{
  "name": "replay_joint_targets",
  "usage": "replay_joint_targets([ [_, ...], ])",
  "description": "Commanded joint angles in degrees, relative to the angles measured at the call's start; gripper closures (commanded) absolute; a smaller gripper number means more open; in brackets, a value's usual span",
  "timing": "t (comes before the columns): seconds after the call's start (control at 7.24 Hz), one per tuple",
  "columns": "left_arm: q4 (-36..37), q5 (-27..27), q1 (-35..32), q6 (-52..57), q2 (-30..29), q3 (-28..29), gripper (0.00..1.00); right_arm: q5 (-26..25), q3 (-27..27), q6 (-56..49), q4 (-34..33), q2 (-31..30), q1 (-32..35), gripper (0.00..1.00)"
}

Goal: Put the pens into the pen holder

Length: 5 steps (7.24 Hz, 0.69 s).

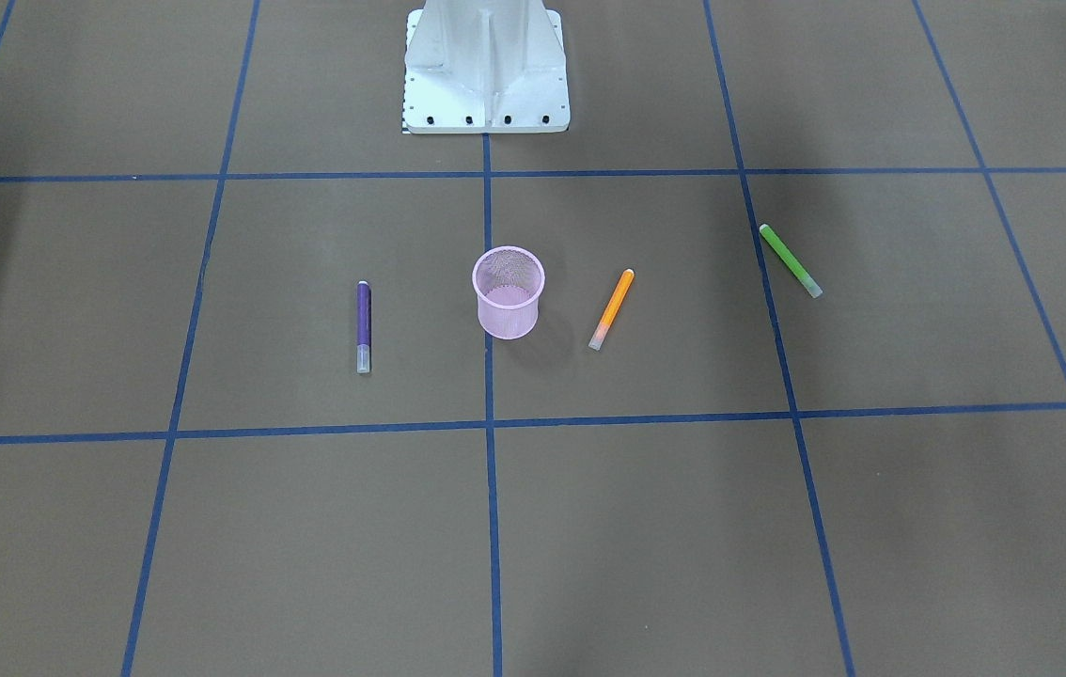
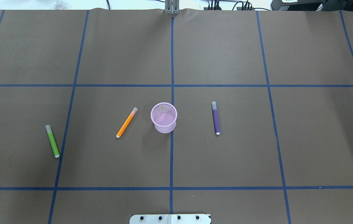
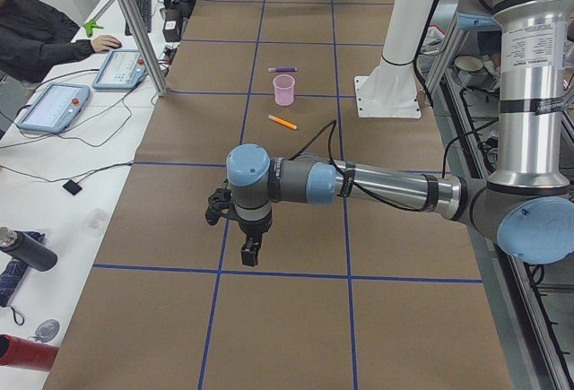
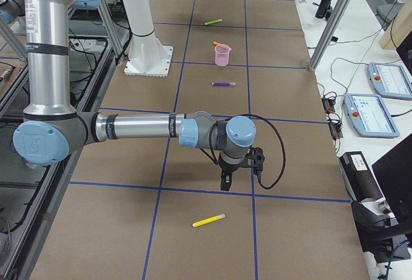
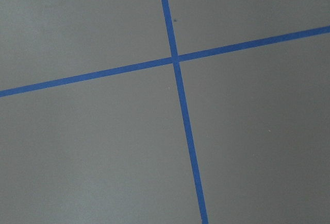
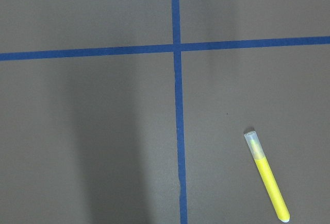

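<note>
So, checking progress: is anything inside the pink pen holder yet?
No pen shows inside the pen holder; its floor looks bare, though mesh blurs detail. Purple pen, orange pen, green pen and yellow pen lie outside.

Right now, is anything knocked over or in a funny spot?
Nothing is knocked over: the pen holder stands upright. Only the yellow pen looks stray, lying far from it; the purple pen, orange pen and green pen lie closer.
</note>
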Motion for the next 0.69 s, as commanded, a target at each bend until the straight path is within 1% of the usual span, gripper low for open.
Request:
replay_joint_targets([
  [0.0, 0.0, 0.0, 0.1, -0.3, -0.2, 0.1, 0.00, -0.1, -0.1, -0.3, 0.0, 0.0, 0.0, 0.00],
  [0.55, -0.4, -0.1, 0.1, -0.3, -0.2, 0.1, 0.00, 0.0, 0.3, 0.1, 0.0, 0.0, 0.0, 0.00],
])
